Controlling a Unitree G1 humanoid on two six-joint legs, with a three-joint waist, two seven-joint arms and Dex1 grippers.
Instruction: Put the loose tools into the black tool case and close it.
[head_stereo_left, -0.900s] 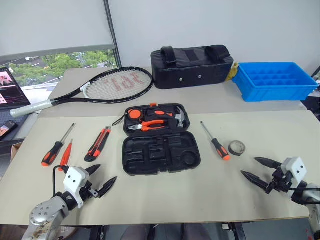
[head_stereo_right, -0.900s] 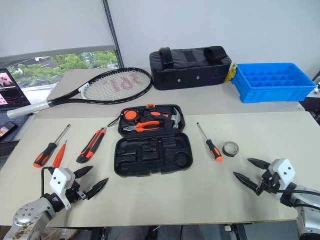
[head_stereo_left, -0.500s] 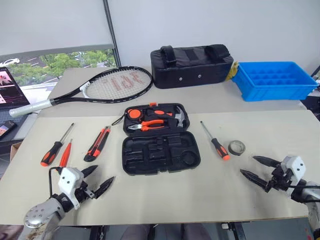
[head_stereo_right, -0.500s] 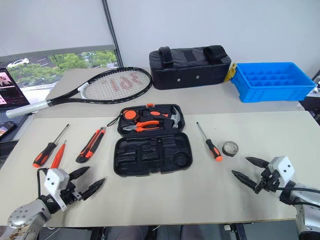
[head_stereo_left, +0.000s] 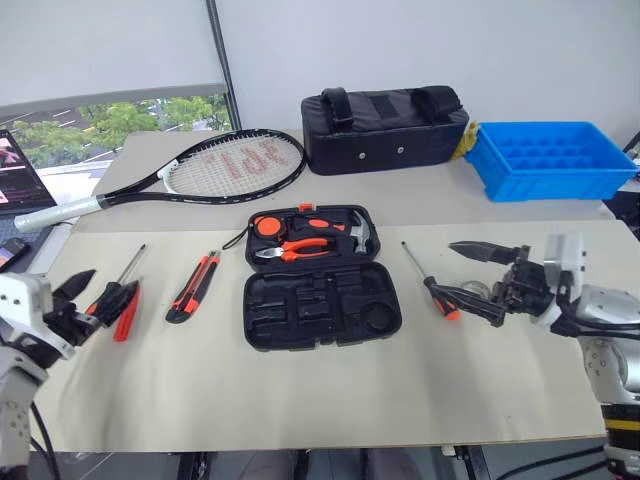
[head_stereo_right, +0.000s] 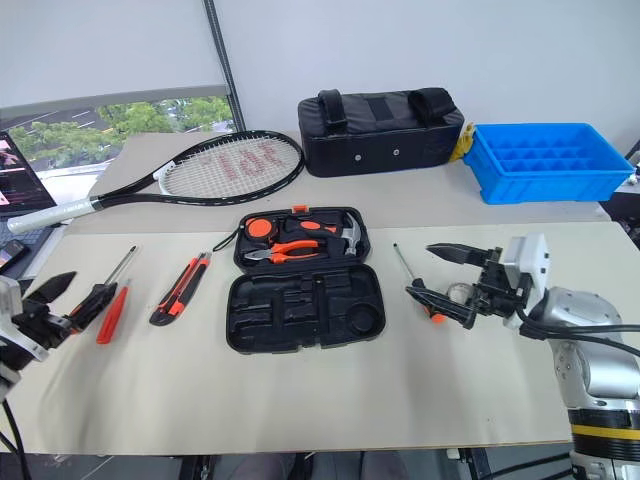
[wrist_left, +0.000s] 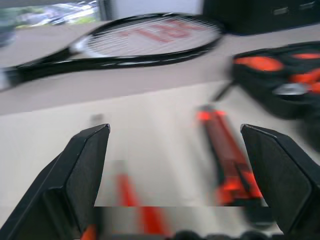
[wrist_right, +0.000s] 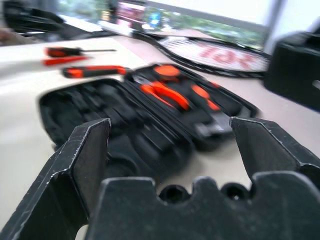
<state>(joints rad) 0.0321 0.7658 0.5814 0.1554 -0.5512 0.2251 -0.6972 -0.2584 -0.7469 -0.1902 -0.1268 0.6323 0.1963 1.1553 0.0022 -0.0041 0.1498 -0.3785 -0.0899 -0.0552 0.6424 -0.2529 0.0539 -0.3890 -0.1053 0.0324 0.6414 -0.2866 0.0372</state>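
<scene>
Black case (head_stereo_left: 322, 310) holds orange-handled pliers (head_stereo_left: 300, 250). Knife (head_stereo_left: 193, 287) and screwdrivers (head_stereo_left: 118, 292) are orange and black. Blue bin (head_stereo_left: 545, 160), black bag (head_stereo_left: 385, 130), beige table (head_stereo_left: 300, 390).

Bare table (head_stereo_left: 300, 390) before the open tool case (head_stereo_left: 322, 308); racket (head_stereo_left: 220, 165) and bag (head_stereo_left: 385, 130) behind.

The two head views look forward and down from above the near edge of the desk (head_stereo_left: 300, 400), taking in the open black tool case (head_stereo_left: 320, 280) at frame centre, the tennis racket (head_stereo_left: 200, 170) upper left and the blue bin (head_stereo_left: 545, 160) upper right. They share nearly the same scene, a little offset sideways. The left wrist view sits low and close over the desk, facing the racket (wrist_left: 140, 40) between its own hand's fingers (wrist_left: 75, 180). The right wrist view, equally low, faces across the case (wrist_right: 150, 115) toward the racket (wrist_right: 220, 52).
</scene>
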